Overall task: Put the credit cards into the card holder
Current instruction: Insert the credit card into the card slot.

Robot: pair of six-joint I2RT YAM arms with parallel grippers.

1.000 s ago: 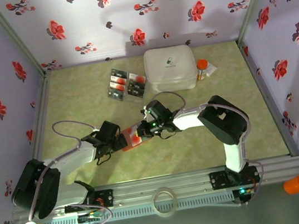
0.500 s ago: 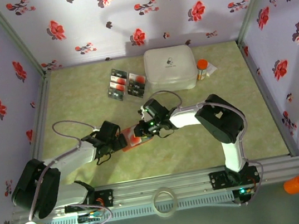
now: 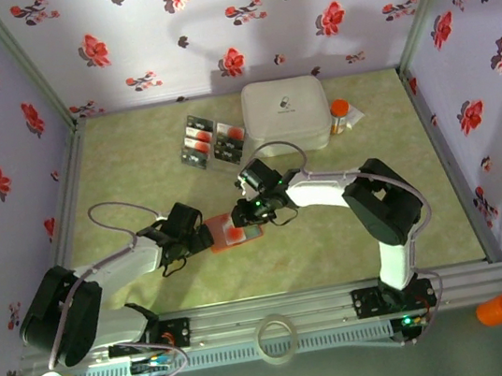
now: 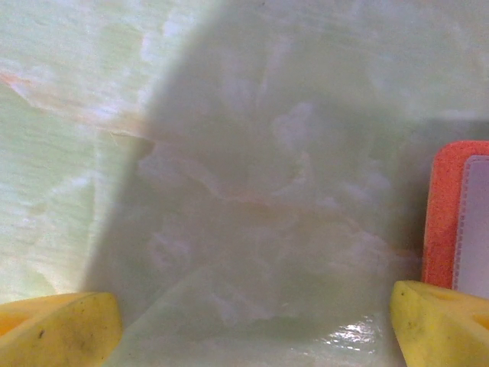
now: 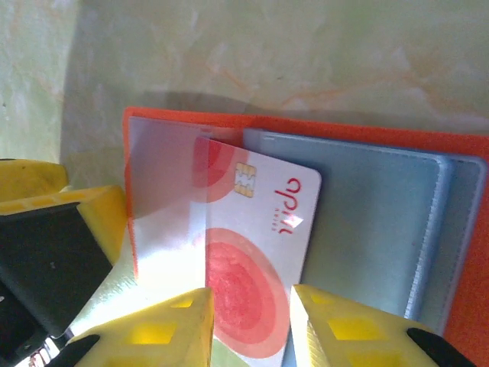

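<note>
**Top external.** The right gripper (image 3: pixel 252 209) hangs over the far edge of the open orange card holder (image 3: pixel 236 232), which lies flat on the table right under its fingertips. The left gripper (image 3: pixel 198 239) sits at the holder's other end, touching it or very nearly. The spare credit cards (image 3: pixel 211 140) lie in a group well beyond the right gripper, just beside the white box (image 3: pixel 285 115).

**Left wrist.** The left gripper's yellow fingers (image 4: pixel 53 329) are spread wide, with bare table between them. The holder's orange edge lies just beside the finger on the right of this view.

**Right wrist.** The right gripper's jaws stand a little apart. A white credit card (image 5: pixel 256 245) with red circles and a chip lies flat below the gap, and nothing shows them pinching it. One long edge of the card meets the clear window pocket (image 5: pixel 164 199), or slips just under it; how deep cannot be told. The rest of the card lies over the grey-blue pockets.

**Handling.** The card looks light, thin, stiff and slick. Lying flat it gives little to pinch, so the free short end nearest the fingertips is probably the place to nip or nudge it. The holder looks soft and light and would likely slide, so it probably needs bracing at the left gripper's end.
</note>
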